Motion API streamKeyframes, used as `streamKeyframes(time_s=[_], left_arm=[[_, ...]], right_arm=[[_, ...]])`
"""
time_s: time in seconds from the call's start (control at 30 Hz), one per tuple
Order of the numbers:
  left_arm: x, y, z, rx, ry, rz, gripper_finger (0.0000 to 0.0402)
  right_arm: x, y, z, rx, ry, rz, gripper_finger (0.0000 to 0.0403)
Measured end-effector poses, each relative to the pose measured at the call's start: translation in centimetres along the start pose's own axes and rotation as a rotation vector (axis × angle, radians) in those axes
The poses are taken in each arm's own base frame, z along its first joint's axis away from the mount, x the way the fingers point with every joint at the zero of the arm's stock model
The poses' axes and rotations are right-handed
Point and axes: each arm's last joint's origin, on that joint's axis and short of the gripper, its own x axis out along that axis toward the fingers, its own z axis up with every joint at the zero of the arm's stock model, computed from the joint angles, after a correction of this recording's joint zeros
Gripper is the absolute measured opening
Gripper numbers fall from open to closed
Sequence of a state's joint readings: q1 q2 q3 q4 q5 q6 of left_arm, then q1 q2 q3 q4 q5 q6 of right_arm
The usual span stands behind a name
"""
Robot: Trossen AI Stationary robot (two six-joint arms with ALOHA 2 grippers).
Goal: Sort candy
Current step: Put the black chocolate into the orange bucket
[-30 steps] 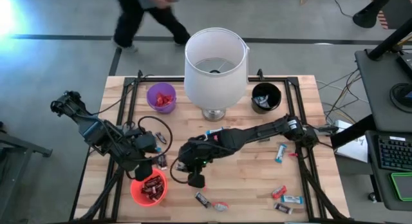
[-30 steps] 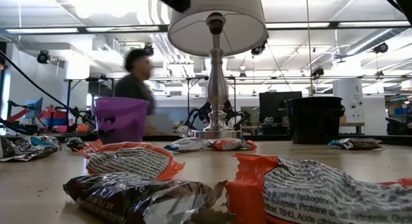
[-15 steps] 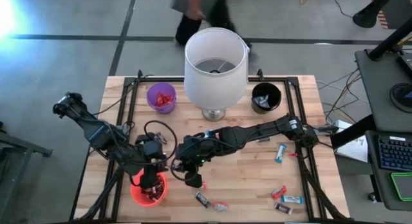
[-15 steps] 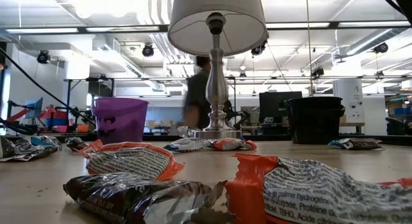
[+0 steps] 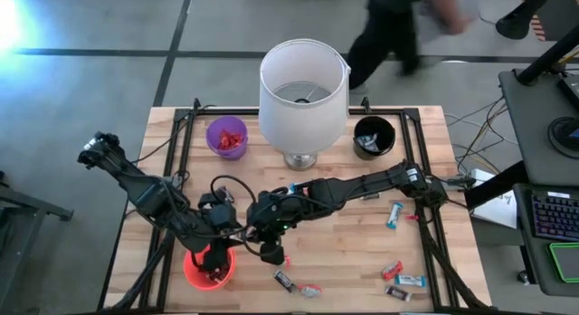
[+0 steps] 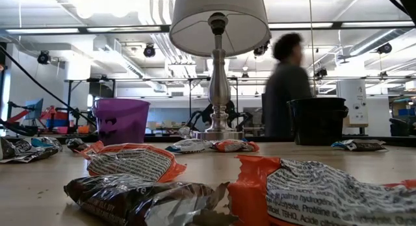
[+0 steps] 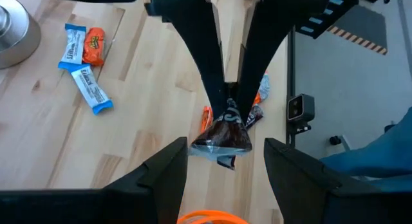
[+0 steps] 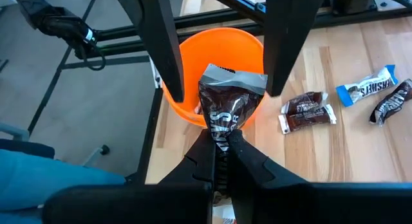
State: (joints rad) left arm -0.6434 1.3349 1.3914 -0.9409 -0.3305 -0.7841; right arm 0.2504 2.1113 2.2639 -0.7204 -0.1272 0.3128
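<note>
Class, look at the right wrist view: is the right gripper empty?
No, the right gripper is shut on a dark brown candy bar.

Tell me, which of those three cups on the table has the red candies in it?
The purple cup, at the table's far left beside the lamp. Bright red wrappers show inside it; the black cup holds pale ones, the orange-red cup dark ones.

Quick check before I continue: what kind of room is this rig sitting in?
Most likely an open robotics lab or workshop. The low view shows exposed ceiling ducts and other equipment benches beyond the wooden table, and a person walks past behind the table lamp.
</note>
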Motion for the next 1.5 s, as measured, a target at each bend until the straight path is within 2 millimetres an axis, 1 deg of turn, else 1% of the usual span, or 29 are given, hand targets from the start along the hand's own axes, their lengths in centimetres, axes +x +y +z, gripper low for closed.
streamKeyframes(time_s=[0.2,0.3,0.47,0.7,0.9,1.0,1.3,1.5], left_arm=[[0.8,0.0,0.2,0.030,0.005,0.019,0.0186],[1.1,0.2,0.4,0.036,0.006,0.032,0.0175],[1.2,0.3,0.5,0.046,0.007,0.034,0.0142],[1.2,0.2,0.5,0.043,0.023,0.009,0.0082],[1.2,0.2,0.6,0.040,0.018,-0.001,0.0050],[1.2,0.1,0.6,0.040,0.018,-0.001,0.0045],[1.2,0.2,0.6,0.040,0.017,-0.001,0.0043],[1.2,0.2,0.5,0.042,0.025,0.003,0.0043]], right_arm=[[0.0,0.0,0.0,-0.003,0.000,0.001,0.0013],[0.0,0.0,0.0,-0.003,0.000,0.001,0.0013],[0.0,0.0,0.0,-0.004,0.002,0.000,0.0013],[0.0,0.0,0.0,-0.033,-0.001,0.001,0.0013],[-0.1,0.0,0.0,-0.052,0.001,0.004,0.0015],[-0.1,0.0,0.0,-0.052,0.002,0.009,0.0032],[-0.1,0.0,0.1,-0.044,0.000,0.011,0.0128],[-0.6,0.1,0.1,-0.032,0.015,0.007,0.0162]])
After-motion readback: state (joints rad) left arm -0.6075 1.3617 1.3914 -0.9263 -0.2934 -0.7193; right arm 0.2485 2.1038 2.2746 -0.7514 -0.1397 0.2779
